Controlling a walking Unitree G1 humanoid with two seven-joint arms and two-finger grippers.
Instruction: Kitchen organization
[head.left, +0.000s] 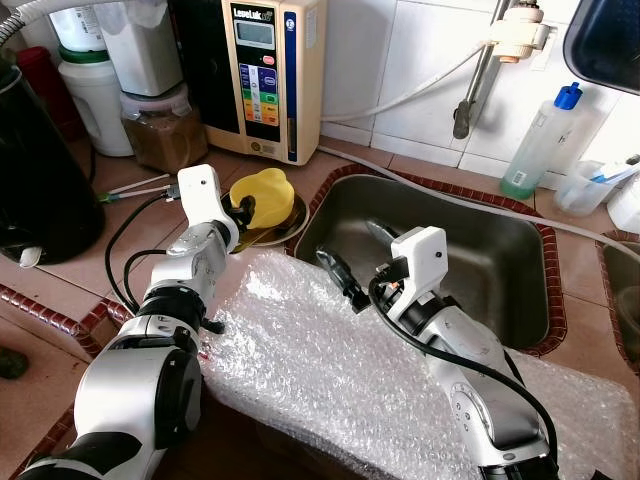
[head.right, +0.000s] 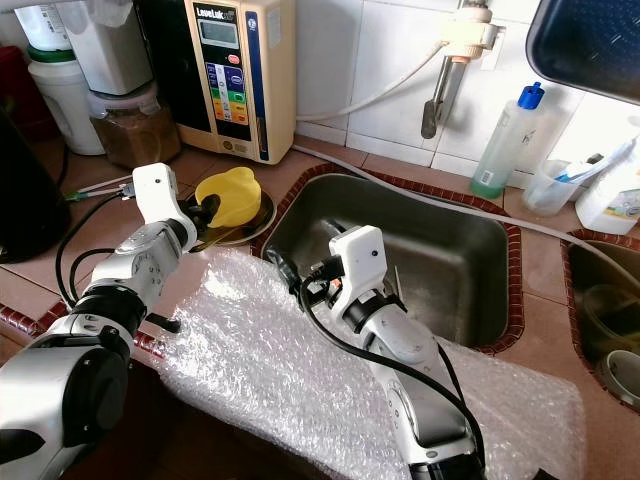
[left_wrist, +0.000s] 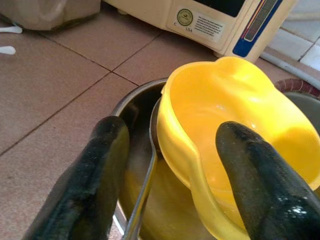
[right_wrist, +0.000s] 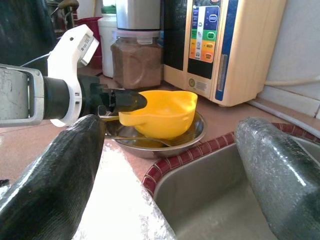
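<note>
The tiled counter (head.left: 100, 270) carries a steel sink (head.left: 480, 250), and a sheet of bubble wrap (head.left: 330, 370) lies over its front edge. Between the sink and the water ioniser (head.left: 265, 75) stands a shallow steel dish (right_wrist: 192, 135), and a yellow bowl (head.left: 265, 195) sits inside it.

The left gripper (left_wrist: 175, 170) is at the bowl with its fingers spread, one on each side of the near rim, not pressing it. The right gripper (right_wrist: 170, 190) hovers above the sink corner, its jaws also wide apart and holding nothing.

I think the bowl may tip or slide out if the fingers close only on the thin rim, and the dish could be dragged along.

The left wrist view shows a metal spoon (left_wrist: 142, 195) handle under the bowl; the head views show it only as a thin strip. The right wrist view shows the bowl's height from the side.
</note>
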